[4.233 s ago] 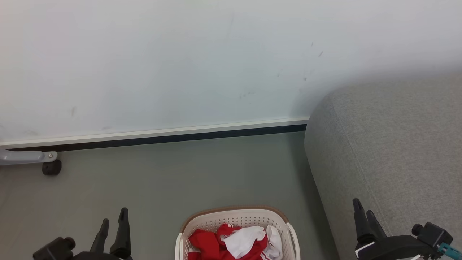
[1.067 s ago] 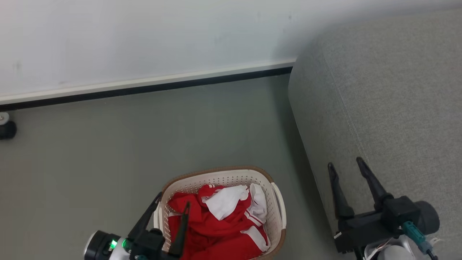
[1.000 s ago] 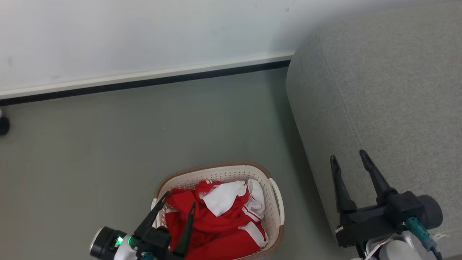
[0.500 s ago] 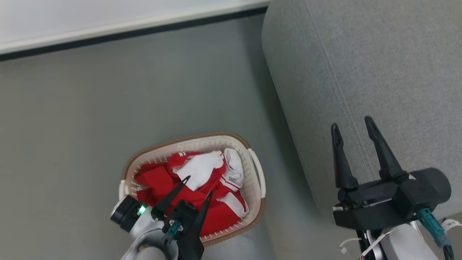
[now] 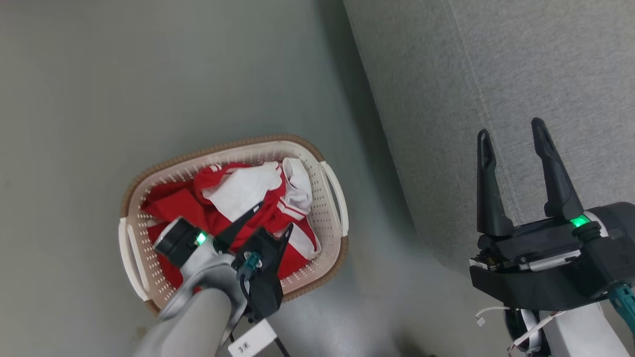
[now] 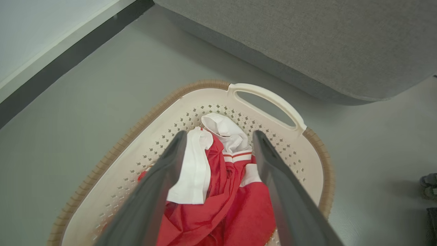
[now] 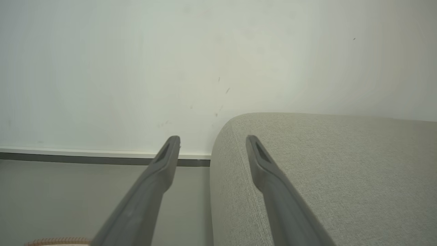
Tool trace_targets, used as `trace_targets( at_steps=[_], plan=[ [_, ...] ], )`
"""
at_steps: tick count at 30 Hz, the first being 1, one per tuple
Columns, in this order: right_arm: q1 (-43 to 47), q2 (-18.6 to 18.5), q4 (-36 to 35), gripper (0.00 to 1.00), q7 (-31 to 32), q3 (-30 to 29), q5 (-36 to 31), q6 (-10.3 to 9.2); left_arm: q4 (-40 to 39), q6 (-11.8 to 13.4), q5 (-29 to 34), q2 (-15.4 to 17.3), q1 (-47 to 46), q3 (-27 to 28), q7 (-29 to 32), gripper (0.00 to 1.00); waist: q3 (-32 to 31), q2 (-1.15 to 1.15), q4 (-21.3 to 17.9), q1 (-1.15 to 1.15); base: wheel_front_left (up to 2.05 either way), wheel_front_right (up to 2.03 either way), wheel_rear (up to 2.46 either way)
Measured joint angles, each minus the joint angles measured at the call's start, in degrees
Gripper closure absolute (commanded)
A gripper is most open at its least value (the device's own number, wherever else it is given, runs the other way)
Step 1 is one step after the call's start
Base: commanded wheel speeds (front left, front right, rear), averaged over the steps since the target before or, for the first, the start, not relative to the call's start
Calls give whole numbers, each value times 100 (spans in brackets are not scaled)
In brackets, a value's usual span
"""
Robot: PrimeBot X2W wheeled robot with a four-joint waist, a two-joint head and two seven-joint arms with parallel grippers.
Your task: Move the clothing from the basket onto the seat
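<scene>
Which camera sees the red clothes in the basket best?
The left wrist view: the clothing lies close and large between the left gripper's open fingers. The head view shows it smaller, partly behind that arm. The right wrist view looks at the seat and wall.

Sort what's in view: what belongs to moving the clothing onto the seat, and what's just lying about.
Belongs to the job:
clothing, piled in the basket
basket
seat
left gripper, open over the basket
right gripper, open by the seat

Just there:
floor
wall
skirting board
</scene>
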Motion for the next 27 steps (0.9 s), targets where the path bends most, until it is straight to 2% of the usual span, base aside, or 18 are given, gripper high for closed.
trace_targets(
  at_steps=[12, 27],
  plan=[
    [-140, 107, -582, 0, -1, -238, -122, -38, 499, -46, 151, 29, -963, 41, 146, 0, 928, 0, -46, 0, 0, 0, 0],
    [-532, 294, -979, 0, -4, -374, -186, -40, 845, -52, 299, 62, -1985, 24, 191, 0, 2058, -1, -48, 0, 0, 0, 0]
  ],
)
